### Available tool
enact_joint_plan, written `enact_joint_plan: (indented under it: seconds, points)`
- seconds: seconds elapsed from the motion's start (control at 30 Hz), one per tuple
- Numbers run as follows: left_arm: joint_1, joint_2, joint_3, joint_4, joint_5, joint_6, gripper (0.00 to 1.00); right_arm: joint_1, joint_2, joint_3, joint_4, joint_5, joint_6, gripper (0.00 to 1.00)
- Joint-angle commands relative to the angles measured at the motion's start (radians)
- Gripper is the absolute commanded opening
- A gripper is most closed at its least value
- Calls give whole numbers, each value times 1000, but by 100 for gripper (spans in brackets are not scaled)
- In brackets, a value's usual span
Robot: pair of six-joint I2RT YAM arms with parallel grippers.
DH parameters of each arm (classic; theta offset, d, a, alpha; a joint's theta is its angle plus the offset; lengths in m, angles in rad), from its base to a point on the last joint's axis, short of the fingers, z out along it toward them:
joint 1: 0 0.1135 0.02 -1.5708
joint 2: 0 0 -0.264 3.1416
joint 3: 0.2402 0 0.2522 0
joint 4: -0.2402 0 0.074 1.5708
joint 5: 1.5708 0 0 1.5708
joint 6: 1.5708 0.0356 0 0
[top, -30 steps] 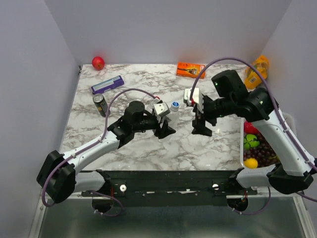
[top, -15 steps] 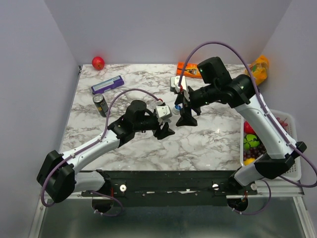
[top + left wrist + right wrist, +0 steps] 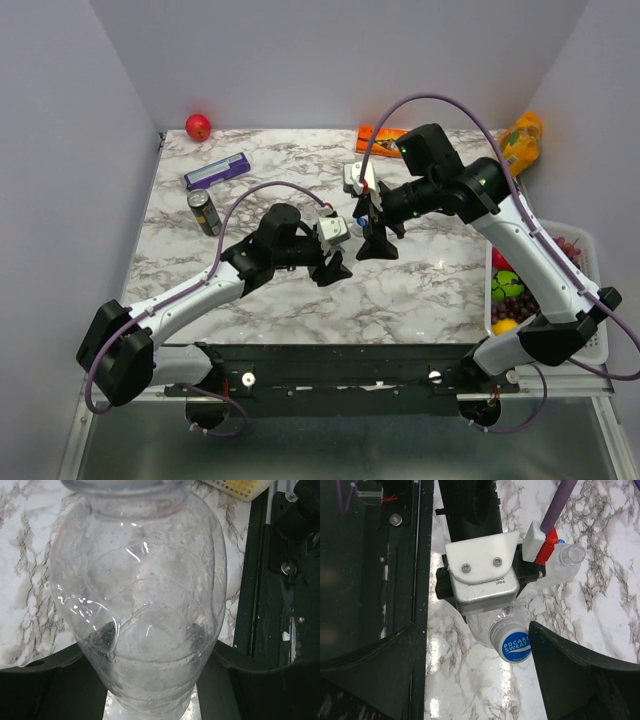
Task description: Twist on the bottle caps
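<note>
One change noted: within the last second the right arm moved a little closer in, and the right gripper [image 3: 376, 243] now stands at the neck of the clear bottle [image 3: 137, 605]. The left arm barely shifted.

Right jaws are spread wide, one finger on either side of the blue cap [image 3: 514, 645], neither touching it. The left gripper [image 3: 333, 265] is clamped on the bottle's lower body, with the capped mouth facing the right wrist.

Judgement: the approach is not yet done; lining up, closing on the cap and turning it remain. Whether the cap is threaded or merely seated cannot be told.

Materials: the bottle is thin, colourless, glossy and bulbous with moulded ribs, and is likely to flex under grip. The cap is small, round and flat-topped with white lettering. A second, uncapped bottle [image 3: 563, 562] lies on the marble table [image 3: 470, 695] just behind.
</note>
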Motion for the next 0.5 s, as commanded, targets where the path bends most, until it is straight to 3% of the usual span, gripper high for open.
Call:
enact_joint_plan:
  seconds: [0.0,0.13,0.47]
  points:
    - [20,-13,14,103,-6,-44,0,4,-41,-69,-56,61,12,95]
    - [43,-22,5,115,-22,-59,0,3,-56,-118,-74,155,18,94]
    - [53,-35,-9,126,-3,-19,0,3,-58,-149,-81,218,41,90]
